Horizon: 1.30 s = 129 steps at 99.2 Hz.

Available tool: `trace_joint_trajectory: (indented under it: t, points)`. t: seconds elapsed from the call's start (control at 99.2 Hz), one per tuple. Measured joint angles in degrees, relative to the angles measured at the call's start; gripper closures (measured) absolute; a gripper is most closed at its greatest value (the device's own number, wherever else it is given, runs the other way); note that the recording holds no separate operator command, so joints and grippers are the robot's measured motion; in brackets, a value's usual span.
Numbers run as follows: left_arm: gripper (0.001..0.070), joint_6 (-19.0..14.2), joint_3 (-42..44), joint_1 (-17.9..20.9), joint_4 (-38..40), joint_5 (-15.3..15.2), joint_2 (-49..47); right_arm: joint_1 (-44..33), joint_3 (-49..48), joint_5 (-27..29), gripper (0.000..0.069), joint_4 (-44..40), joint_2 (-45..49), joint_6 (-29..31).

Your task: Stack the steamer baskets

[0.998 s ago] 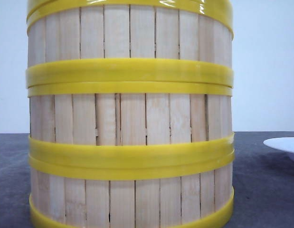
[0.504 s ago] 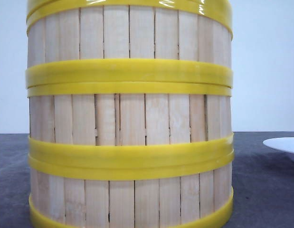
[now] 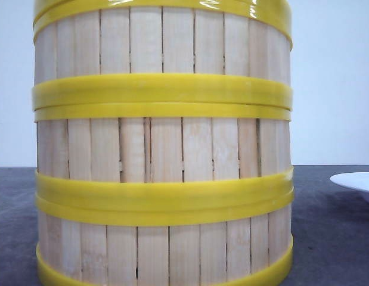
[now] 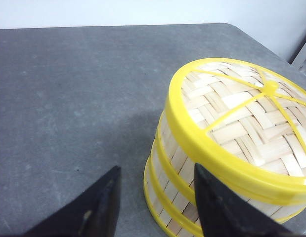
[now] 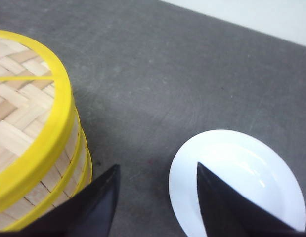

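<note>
we're right up close here: the steamer baskets point(image 3: 163, 149) fill the near middle of our front view, three of them stacked one on another, yellow rims meeting in two double bands, pale slats upright. the stack stands on the dark grey surface point(image 3: 333, 238) and looks straight, no lean that we can see. from our left wrist we see the woven bamboo top with its yellow spokes, and our left pincer point(image 4: 155, 197) hangs spread apart with nothing between its black fingers point(image 4: 101, 205), up beside the stack's wall, not touching it. over on the right, our right pincer point(image 5: 157, 195) is spread wide too, empty, hovering above the gap between the stack and the white plate point(image 5: 239, 182). that plate sits on the surface to the right of the baskets, apart from them. beyond it, just a pale wall point(image 3: 333, 77).
</note>
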Motion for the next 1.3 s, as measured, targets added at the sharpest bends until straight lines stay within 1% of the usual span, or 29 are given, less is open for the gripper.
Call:
trace_joint_trajectory:
  t: [0.081,0.111,0.131,0.161,0.192,0.212,0.262,0.312,0.423,1.3]
  points:
    - [0.0438,0.0,0.0,0.0,0.0,0.0,0.0,0.0,0.0,0.0,0.0398,1.4,-0.31,0.48]
    - [0.0444,0.02,0.0,0.0,0.0,0.0,0.0,0.0,0.0,0.0,0.0423,1.66,-0.33,0.59]
    - [0.0456,0.02,0.0,0.0,0.0,0.0,0.0,0.0,0.0,0.0,0.0454,1.79,-0.37,0.72]
    - [0.0492,0.09,0.0,0.0,0.0,0.0,0.0,0.0,0.0,0.0,0.0522,1.95,-0.39,0.9]
    - [0.055,0.15,0.0,0.0,0.0,0.0,0.0,0.0,0.0,0.02,0.0582,1.95,-0.44,0.9]
    - [0.059,0.13,0.0,0.0,0.0,0.0,0.0,0.0,0.0,0.02,0.0608,1.95,-0.46,0.92]
    - [0.0647,0.15,0.0,0.0,0.0,0.0,0.0,0.0,0.0,0.02,0.0647,1.97,-0.48,0.92]
    - [0.0671,0.15,0.0,0.0,0.0,0.0,0.0,0.0,0.0,0.0,0.0665,2.01,-0.46,0.92]
    - [0.0685,0.15,0.0,0.0,0.0,0.0,0.0,0.0,0.0,0.02,0.0678,2.78,-0.46,0.96]
    - [0.0685,0.15,0.0,0.0,0.2,0.0,0.0,0.0,0.0,0.26,0.0681,2.84,-0.46,1.16]
